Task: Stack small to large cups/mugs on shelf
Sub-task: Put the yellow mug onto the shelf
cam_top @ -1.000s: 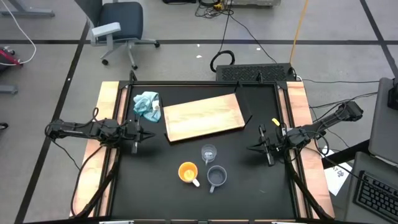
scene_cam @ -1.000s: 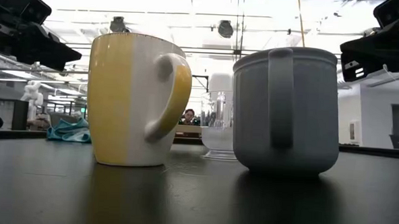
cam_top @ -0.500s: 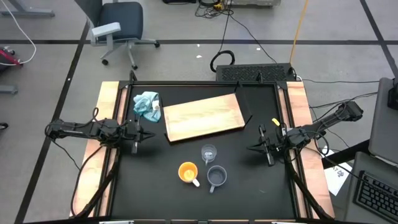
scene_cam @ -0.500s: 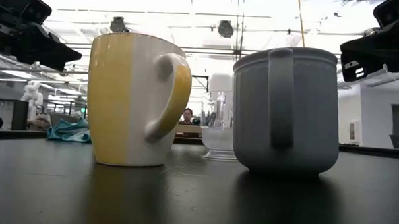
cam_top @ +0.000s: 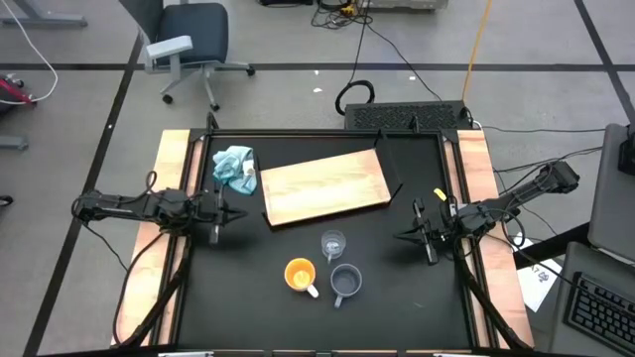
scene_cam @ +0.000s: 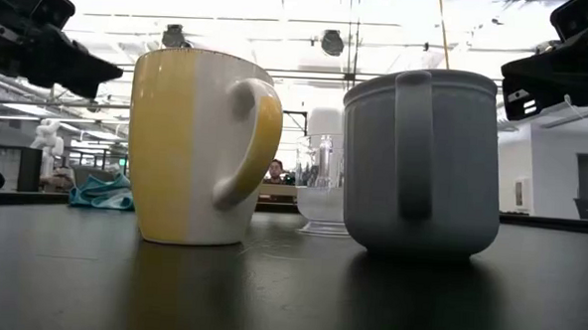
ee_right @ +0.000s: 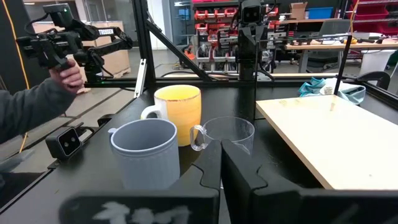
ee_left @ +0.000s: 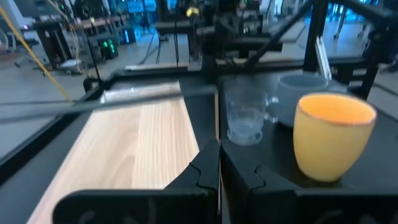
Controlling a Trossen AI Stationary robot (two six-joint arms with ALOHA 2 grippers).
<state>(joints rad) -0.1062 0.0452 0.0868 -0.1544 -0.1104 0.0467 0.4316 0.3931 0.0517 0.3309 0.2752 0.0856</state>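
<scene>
Three cups cluster lower centre of the high frame on the black tabletop [cam_top: 397,297] — orange mug [cam_top: 300,275], grey-blue mug [cam_top: 345,283], glass cup [cam_top: 332,244] just above them. Shelf [cam_top: 325,186] lies tilted, upper centre, bare. Left pincer [cam_top: 220,215] at mid-left, fingers pressed together, empty. Right pincer [cam_top: 422,238] at mid-right — also closed, empty. Blue cloth [cam_top: 235,167] upper left of the shelf.

You've got three cups total: one orange mug [cam_top: 300,275], one grey-blue mug [cam_top: 345,283], one clear glass cup [cam_top: 332,243]. Plus one wooden shelf board [cam_top: 325,186], one blue cloth [cam_top: 235,167], and two robot arms.
</scene>
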